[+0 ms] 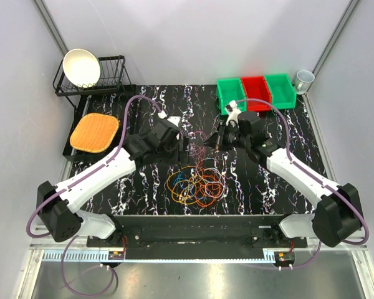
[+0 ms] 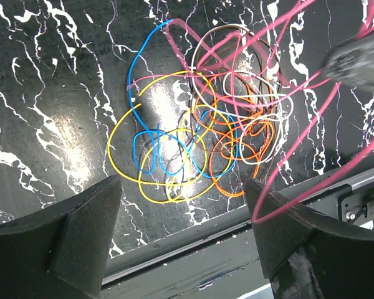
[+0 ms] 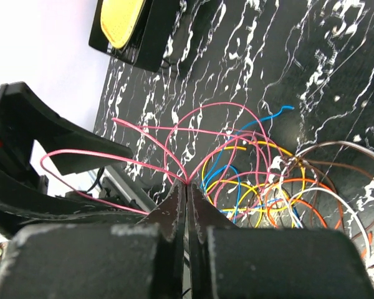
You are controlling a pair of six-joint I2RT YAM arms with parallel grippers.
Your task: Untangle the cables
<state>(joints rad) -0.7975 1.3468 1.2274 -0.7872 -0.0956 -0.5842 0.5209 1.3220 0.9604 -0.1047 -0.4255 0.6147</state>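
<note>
Top view: cables (image 1: 196, 184) tangled in one heap on the table (image 1: 262, 187), near its front edge.
Left wrist view: left tool (image 2: 181, 184) spread above the heap, nothing gripped.
Right wrist view: right tool (image 3: 187, 185) pressed together, pink cable (image 3: 193, 111) pinched at the tips.

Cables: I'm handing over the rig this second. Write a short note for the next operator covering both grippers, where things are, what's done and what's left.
Left gripper: open, empty, raised and facing the heap.
Right gripper: shut on the pink cable, holding it up off the table.
Heap of cables: orange, yellow, blue, white and brown loops tangled together at the near middle of the table. The pink cable's loops trail into it.
Done: no cable lies apart yet.
Left: work the pink cable free and set it aside, then probably the others one by one.
</note>
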